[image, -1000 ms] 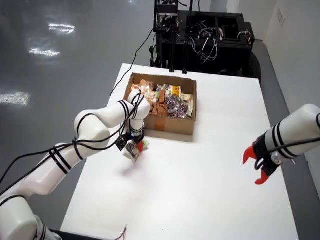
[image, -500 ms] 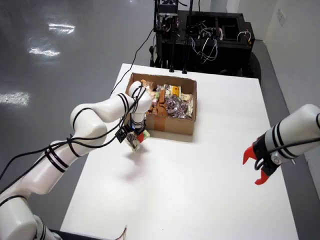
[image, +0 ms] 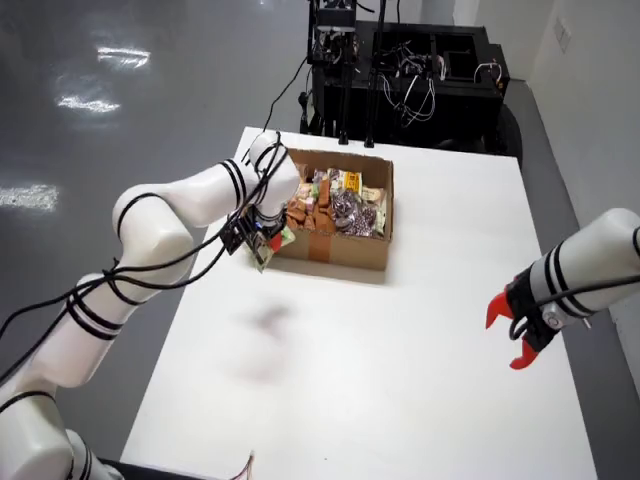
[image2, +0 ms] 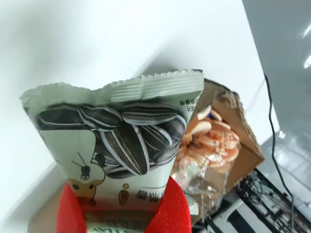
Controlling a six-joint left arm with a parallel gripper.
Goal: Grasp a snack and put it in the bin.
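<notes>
At the near left corner of the cardboard box (image: pixel 338 247), in the overhead view, the working arm (image: pixel 180 215) holds a sunflower seed packet (image: pixel 262 250) in the air, clear of the white table (image: pixel 400 350). The gripper (image: pixel 268 240) is clamped on the packet; in the wrist view the red fingers (image2: pixel 171 213) pinch its lower end, well apart, with the pouch's width between them.

Packet orientation: in the wrist view the sunflower seed packet (image2: pixel 119 145) has its long axis running straight out from the gripper (image2: pixel 124 218), with the crimped serrated seal at the far end and the printed seed face toward the camera. The print reads upside down. In the overhead view it hangs tilted, with its lower end pointing down-left toward the table, away from the box.

The packet sits just beside the box's front-left corner, at about rim height; whether it touches the wall I cannot tell. The box (image2: pixel 228 145) is packed with snacks (image: pixel 335 205), heaped close to the rim. Its far wall is near the table's back edge. The table in front of and to the right of the box is wide and bare. A second arm's red gripper (image: pixel 515 330) hangs near the right edge, well apart from the box.
</notes>
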